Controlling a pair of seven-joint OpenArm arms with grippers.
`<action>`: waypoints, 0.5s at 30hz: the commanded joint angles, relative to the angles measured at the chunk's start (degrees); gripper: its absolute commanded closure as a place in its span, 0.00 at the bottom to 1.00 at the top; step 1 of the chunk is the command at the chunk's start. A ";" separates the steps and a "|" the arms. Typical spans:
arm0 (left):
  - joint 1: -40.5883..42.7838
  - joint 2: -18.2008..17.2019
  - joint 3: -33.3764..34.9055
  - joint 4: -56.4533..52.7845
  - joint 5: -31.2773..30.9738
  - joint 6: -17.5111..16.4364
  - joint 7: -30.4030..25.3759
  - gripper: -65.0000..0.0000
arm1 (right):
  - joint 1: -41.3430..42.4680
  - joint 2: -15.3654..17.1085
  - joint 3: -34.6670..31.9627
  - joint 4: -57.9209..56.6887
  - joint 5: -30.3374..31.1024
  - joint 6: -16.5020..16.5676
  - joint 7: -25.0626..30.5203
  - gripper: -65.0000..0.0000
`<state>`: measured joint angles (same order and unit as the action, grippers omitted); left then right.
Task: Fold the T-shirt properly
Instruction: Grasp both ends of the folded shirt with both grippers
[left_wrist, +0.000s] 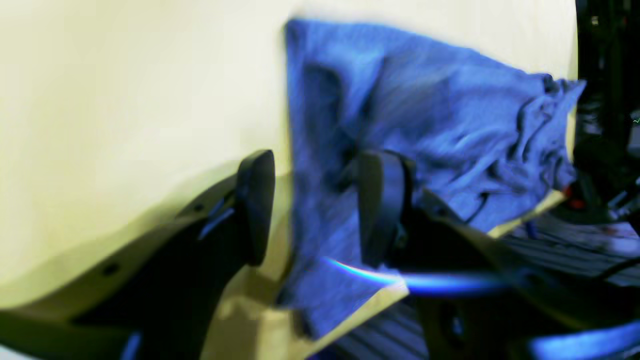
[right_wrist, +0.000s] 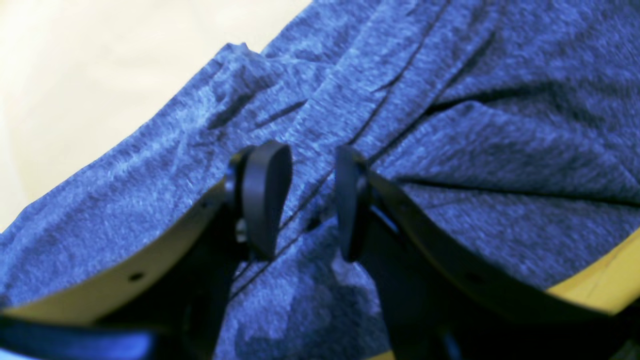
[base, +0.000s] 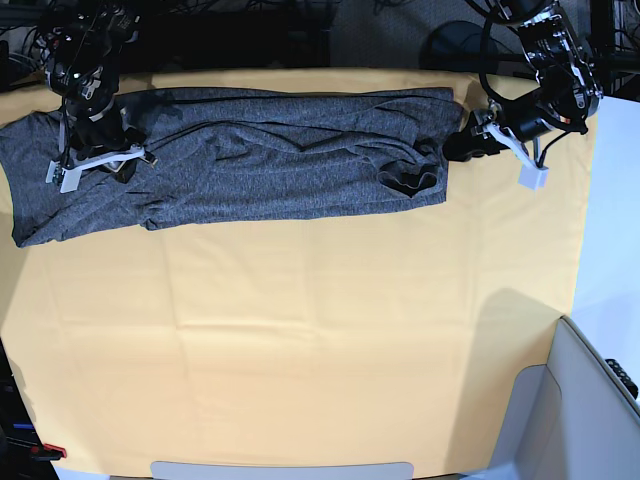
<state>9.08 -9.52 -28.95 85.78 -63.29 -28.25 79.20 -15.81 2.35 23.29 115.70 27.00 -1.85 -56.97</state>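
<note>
Grey T-shirt lies whole overhead; wrist views show parts only.

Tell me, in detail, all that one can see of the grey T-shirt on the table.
The T-shirt is heathered charcoal-grey knit, thin and soft-looking, plain with no print. It lies flat but wrinkled as a long band across the far side of the yellow-orange tablecloth, partly folded lengthwise, with a dark neck opening near its end on the left arm's side. The right gripper is above its other end, nothing between its jaws. The left gripper sits at the shirt's edge, jaws apart above the fabric.
</note>
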 joint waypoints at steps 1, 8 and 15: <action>-0.51 -0.72 -0.11 -0.37 1.09 -0.01 0.80 0.59 | 0.30 0.33 0.14 1.09 0.38 0.31 1.19 0.70; -0.69 -0.72 -0.11 -2.74 0.74 -5.90 0.80 0.59 | 0.21 0.42 0.05 1.09 0.38 0.31 1.19 0.70; -0.69 0.24 2.09 -2.83 0.74 -5.90 0.80 0.58 | -0.32 0.51 0.05 1.09 0.38 0.31 1.19 0.70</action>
<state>8.29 -9.37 -27.49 82.74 -63.94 -34.30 77.93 -16.25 2.37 23.29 115.70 27.03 -1.78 -56.95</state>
